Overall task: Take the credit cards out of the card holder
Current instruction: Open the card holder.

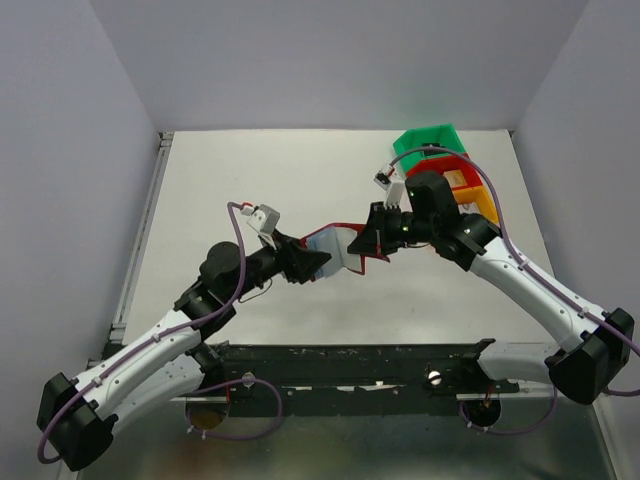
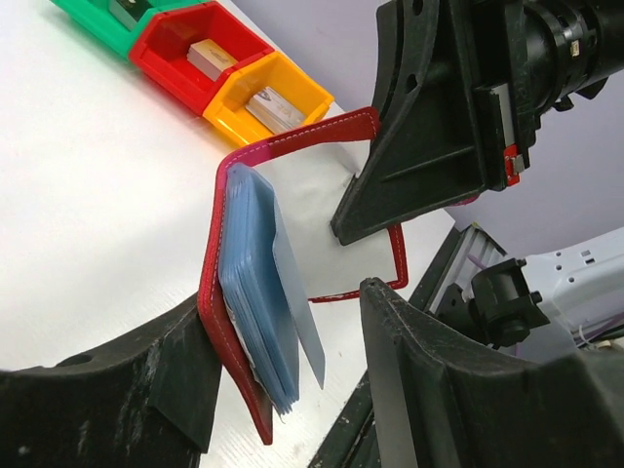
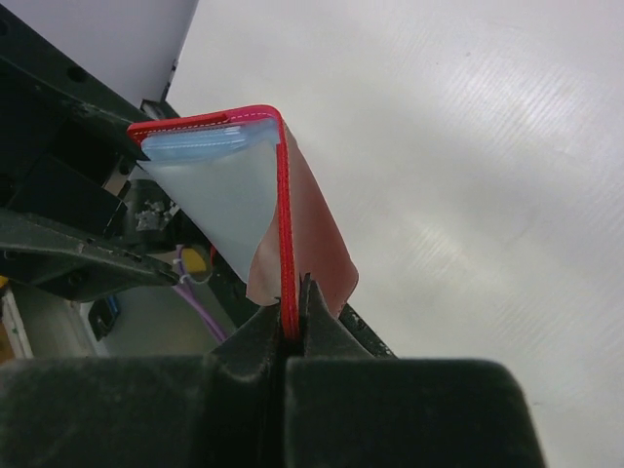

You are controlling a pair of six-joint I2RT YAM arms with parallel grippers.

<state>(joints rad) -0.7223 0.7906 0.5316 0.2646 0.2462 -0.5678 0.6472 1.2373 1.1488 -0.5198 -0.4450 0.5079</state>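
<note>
From above, I am bringing both hands together over the white tabletop (image 1: 250,170). The dark red card holder (image 1: 337,246) is hanging open between them. My right hand (image 1: 372,240) is gripping its flap on that side, and my left hand (image 1: 305,265) is sitting at the opposite flap. Beyond my right hand, three bins are lining up in a row: the green bin (image 1: 425,140) farthest from it, then the red bin (image 1: 455,170), then the orange bin (image 1: 480,205) just behind it.

Now my left wrist camera. My left hand (image 2: 283,390) is spread open, with one finger (image 2: 127,390) on each side of the card holder's (image 2: 219,292) lower flap. The red cover is lying against or just beside that finger, and I cannot tell which. The other finger is standing apart. The light blue sleeves (image 2: 255,263) are stacked inside this flap, and a thin pale leaf (image 2: 297,302) is fanning out from them. Whether it is a card or a sleeve, I cannot tell. Ahead of my fingers, my right hand (image 2: 429,127) is covering the other flap, with the green bin (image 2: 88,15), red bin (image 2: 195,54) and orange bin (image 2: 268,97) beyond.

Now my right wrist camera. My right hand (image 3: 297,317) is clenched tight on the red edge of the card holder (image 3: 283,195). It is holding the flap upright ahead of my fingertips, clear above the tabletop (image 3: 468,146).
</note>
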